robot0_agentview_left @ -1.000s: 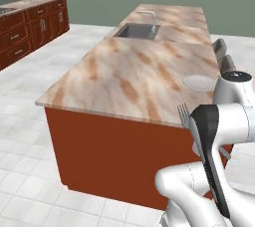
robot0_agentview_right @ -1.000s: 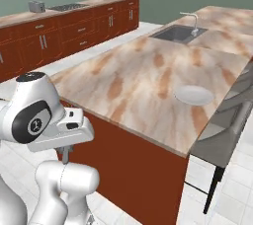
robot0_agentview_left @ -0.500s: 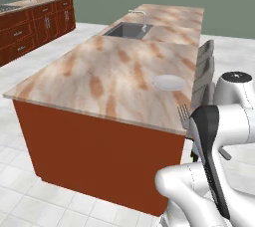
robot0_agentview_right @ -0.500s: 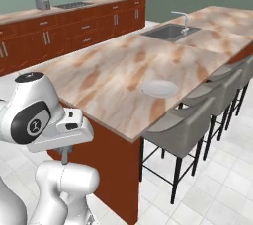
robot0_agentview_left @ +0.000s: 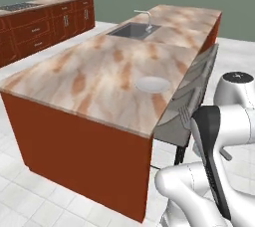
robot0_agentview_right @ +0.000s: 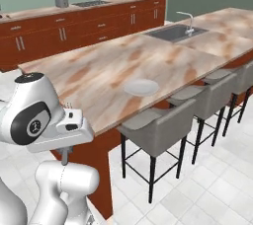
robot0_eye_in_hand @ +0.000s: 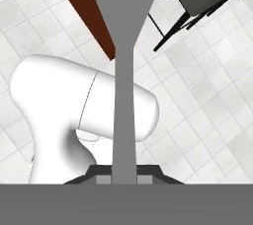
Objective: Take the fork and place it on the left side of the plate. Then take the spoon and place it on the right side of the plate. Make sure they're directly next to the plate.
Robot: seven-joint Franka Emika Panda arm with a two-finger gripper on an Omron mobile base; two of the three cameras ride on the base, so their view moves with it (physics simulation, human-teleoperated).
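My gripper (robot0_eye_in_hand: 123, 179) is shut on the fork (robot0_eye_in_hand: 123, 95). In the hand view the grey handle runs straight up from between the finger tips and widens near the top. The fork's tines (robot0_agentview_left: 186, 113) stick up beside the arm's dark link, and their tips (robot0_agentview_right: 68, 104) peek above the white hand. The gripper hangs low in front of the island, over the tiled floor. On the marble island counter (robot0_agentview_left: 89, 71), near its stool-side edge, lies the round white plate (robot0_agentview_left: 153, 84) (robot0_agentview_right: 141, 87). The spoon is out of view.
Grey bar stools (robot0_agentview_right: 158, 128) (robot0_agentview_left: 189, 96) line the island's right side. A sink with a tap (robot0_agentview_left: 132, 30) (robot0_agentview_right: 173, 32) sits farther along the counter. Brown cabinets (robot0_agentview_right: 74, 26) run along the back wall. Open tiled floor (robot0_agentview_right: 207, 184) lies to the right.
The base has driven along the island, so both base views have shifted; the plate now sits farther left in them and more of the stools has come into view. The fork stays held and the arm's pose is unchanged.
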